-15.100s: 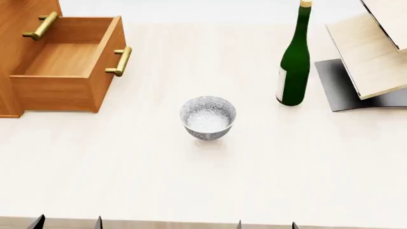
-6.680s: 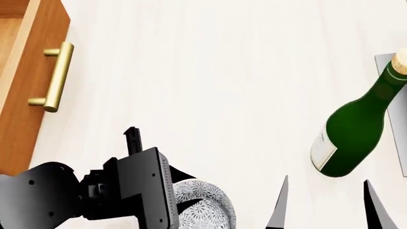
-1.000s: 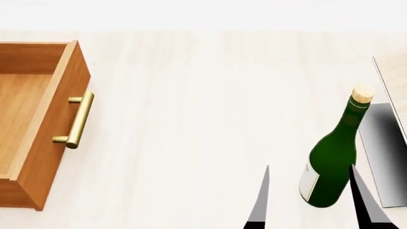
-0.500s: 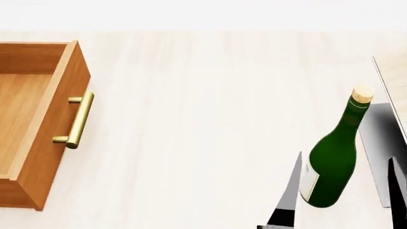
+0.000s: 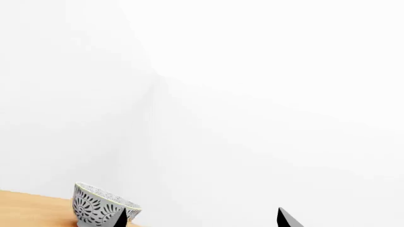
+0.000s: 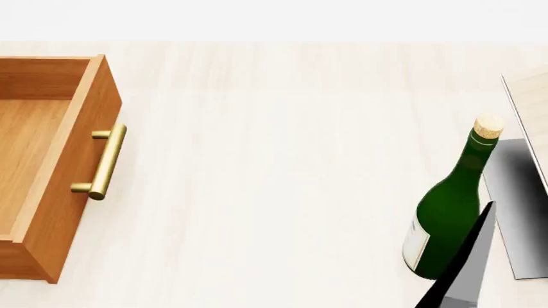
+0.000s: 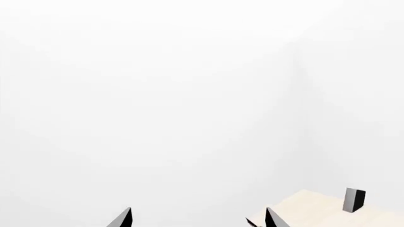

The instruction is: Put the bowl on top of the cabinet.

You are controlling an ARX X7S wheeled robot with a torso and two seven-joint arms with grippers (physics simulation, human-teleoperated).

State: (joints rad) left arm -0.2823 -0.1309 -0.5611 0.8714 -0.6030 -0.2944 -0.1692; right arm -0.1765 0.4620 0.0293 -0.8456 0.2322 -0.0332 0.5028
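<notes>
Seen from the left wrist: speckled bowl point(image 5: 101, 206) upright on a reddish wood surface, probably the cabinet point(image 5: 31, 209) top; left gripper point(image 5: 200, 218) spread wide, one fingertip overlapping the bowl's side, contact unclear.

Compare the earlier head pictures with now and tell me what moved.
The bowl has left the table; it now sits on a brown wooden surface beside the left gripper, whose fingers stand apart. The right gripper's fingertips slid rightward in front of the green bottle. Bottle and open drawer stayed put.
</notes>
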